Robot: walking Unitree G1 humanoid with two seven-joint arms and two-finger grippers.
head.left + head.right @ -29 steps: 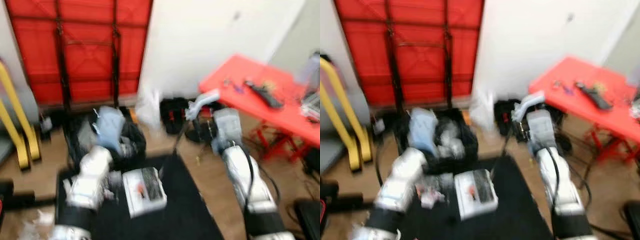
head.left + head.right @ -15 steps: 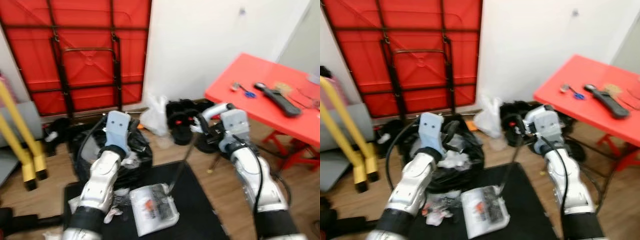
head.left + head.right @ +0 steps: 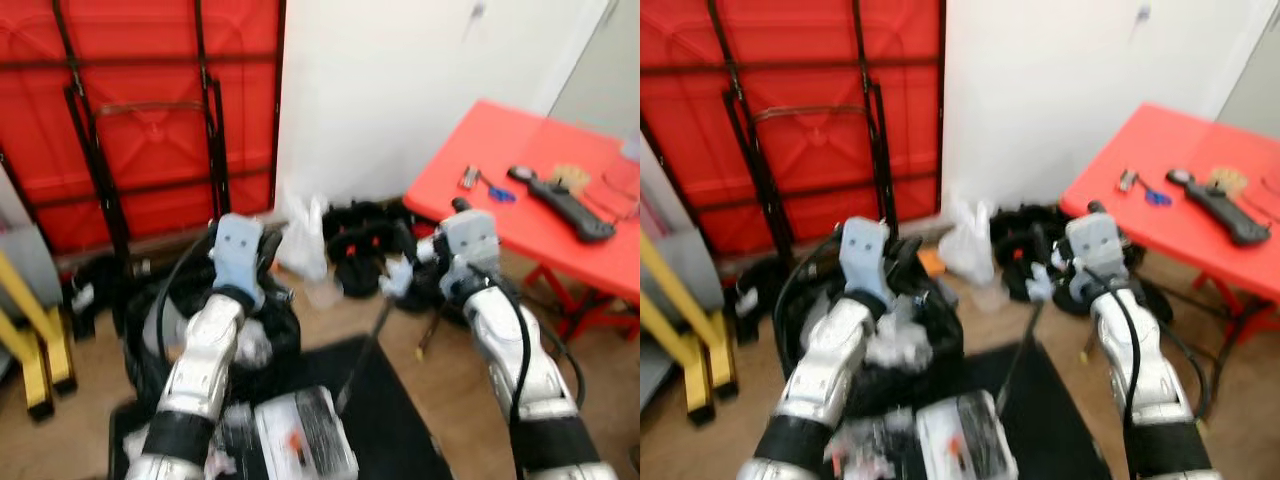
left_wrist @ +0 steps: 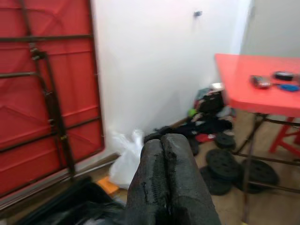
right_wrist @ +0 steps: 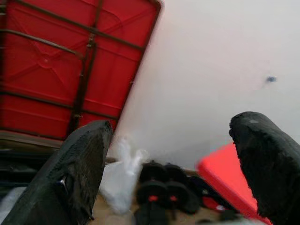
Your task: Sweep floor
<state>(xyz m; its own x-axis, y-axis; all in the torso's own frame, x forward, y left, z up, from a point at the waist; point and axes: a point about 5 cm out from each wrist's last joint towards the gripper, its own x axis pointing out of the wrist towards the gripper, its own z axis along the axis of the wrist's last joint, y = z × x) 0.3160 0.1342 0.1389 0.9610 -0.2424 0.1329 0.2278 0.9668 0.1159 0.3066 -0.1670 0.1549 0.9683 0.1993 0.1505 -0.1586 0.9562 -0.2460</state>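
My left gripper (image 4: 162,140) is shut with nothing in it and hangs over an open black rubbish bag (image 3: 180,320) stuffed with white and grey litter. My right gripper (image 5: 173,140) is open, its two fingers wide apart with nothing between them, and sits in front of the red table at mid height (image 3: 415,262). A thin dark rod (image 3: 362,350) slants from just below the right gripper down to the black mat (image 3: 400,440). Whether the gripper touches the rod I cannot tell. A white packet (image 3: 300,445) and small scraps lie on the mat near the bag.
A folded red table (image 3: 150,100) leans on the wall behind the bag. A red table (image 3: 520,180) with tools stands at the right. Black weight plates (image 3: 360,250) and a white plastic bag (image 3: 303,235) lie by the white wall. A yellow frame (image 3: 25,340) stands at the left.
My left arm has kept roughly its place above the black bag. The right arm has kept roughly its place. The head view has shifted and sharpened.
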